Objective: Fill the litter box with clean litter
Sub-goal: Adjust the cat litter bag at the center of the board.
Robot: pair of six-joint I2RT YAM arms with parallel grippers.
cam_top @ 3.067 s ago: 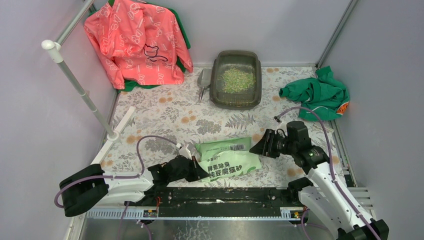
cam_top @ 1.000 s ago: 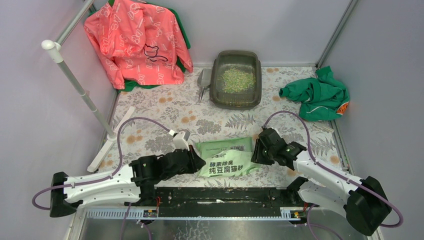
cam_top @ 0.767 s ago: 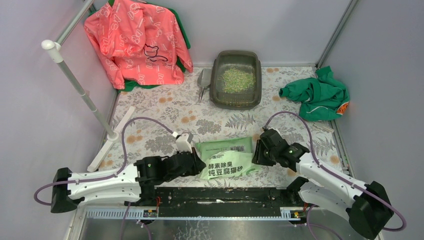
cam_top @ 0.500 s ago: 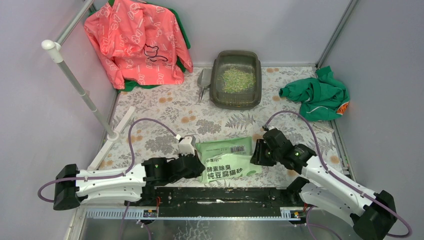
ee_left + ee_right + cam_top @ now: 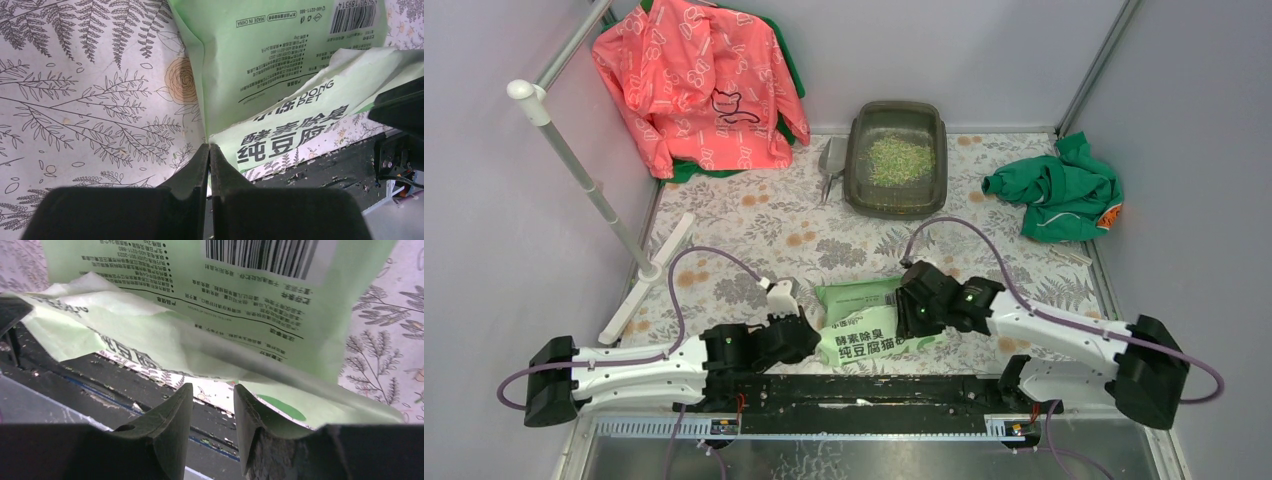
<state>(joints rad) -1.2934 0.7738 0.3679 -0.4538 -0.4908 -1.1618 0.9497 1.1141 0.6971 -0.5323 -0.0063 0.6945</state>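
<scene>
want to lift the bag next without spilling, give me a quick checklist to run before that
1. Left gripper shut at the left edge of the bag: ok.
2. Plastic really pinched in it: cannot tell.
3. Right gripper gripping the bag: not ok; it is open, with nothing between its fingers.
4. Which end of the bag is open: cannot tell.
5. Box upright, nothing over it, litter heaped in its middle: ok.
6. Scoop outside the box, on its left: ok.
</scene>
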